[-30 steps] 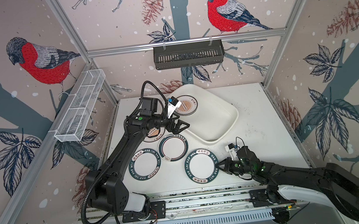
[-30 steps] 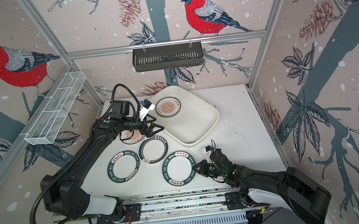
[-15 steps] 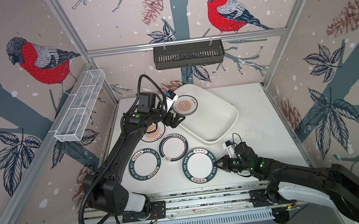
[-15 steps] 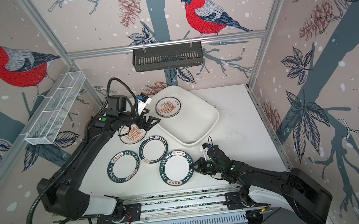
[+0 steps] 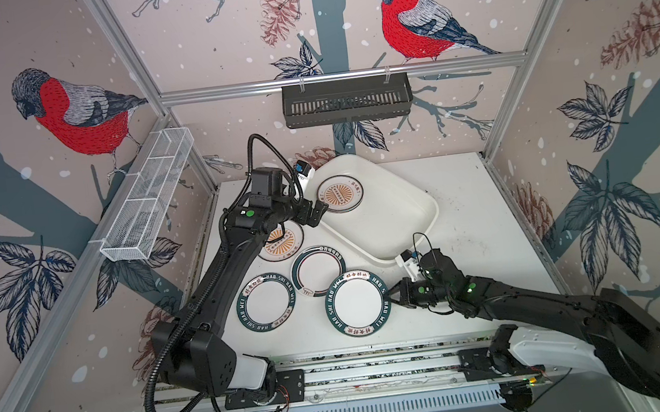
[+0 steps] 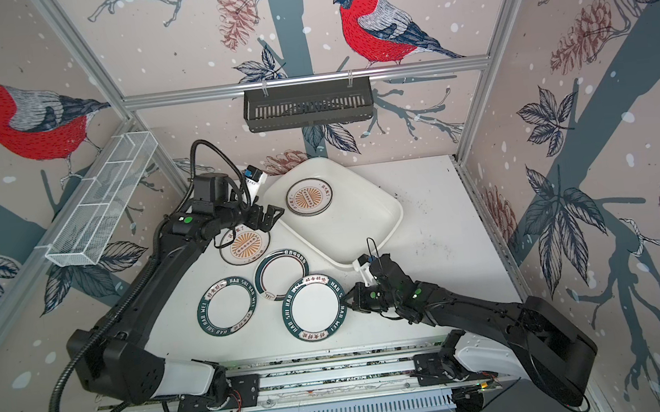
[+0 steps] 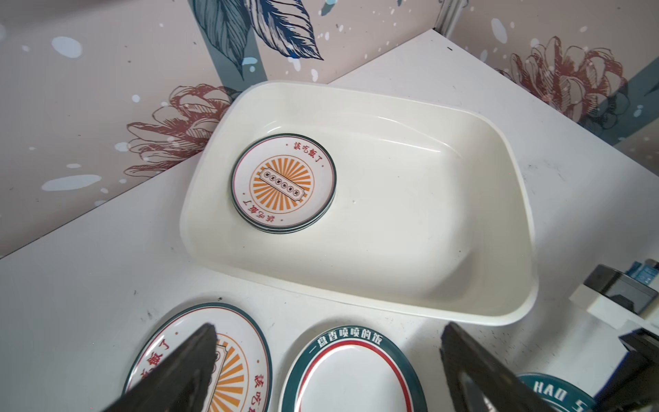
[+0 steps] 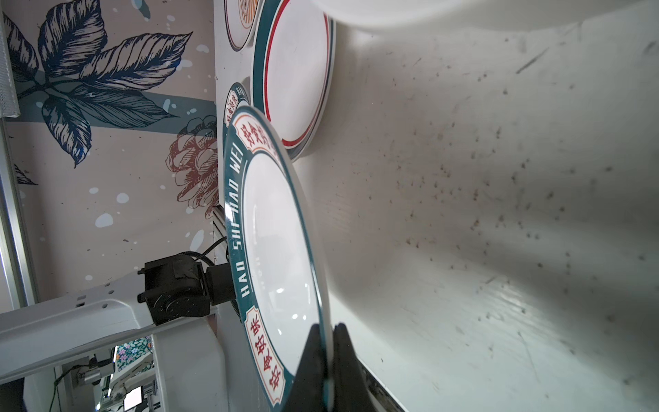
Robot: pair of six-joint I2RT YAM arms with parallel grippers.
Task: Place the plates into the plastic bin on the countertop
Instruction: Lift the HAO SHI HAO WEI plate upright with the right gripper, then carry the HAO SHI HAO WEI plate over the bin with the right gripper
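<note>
The white plastic bin [image 5: 398,218] lies at the back of the countertop [image 5: 471,217]. In it sits a short stack of plates topped by an orange sunburst plate [image 5: 339,194] [image 7: 283,182]. On the countertop lie a sunburst plate [image 5: 282,243], a red-ringed teal plate [image 5: 318,269] and a teal lettered plate [image 5: 268,307]. My left gripper [image 5: 314,213] [image 7: 328,328] hangs open and empty beside the bin's left rim. My right gripper [image 5: 391,292] [image 8: 326,331] is shut on the rim of another teal lettered plate [image 5: 357,302] [image 8: 278,249], which is tilted up off the countertop.
A black slotted basket [image 5: 346,101] hangs on the back rail and a white wire basket [image 5: 148,201] on the left wall. The held plate overlaps the red-ringed plate's edge. Aluminium rails [image 5: 379,371] run along the front edge. The right arm [image 5: 539,306] lies low at the front right.
The right gripper has shifted left and up a little with the teal lettered plate in it. The open left gripper has drawn back slightly from the bin toward the far left.
</note>
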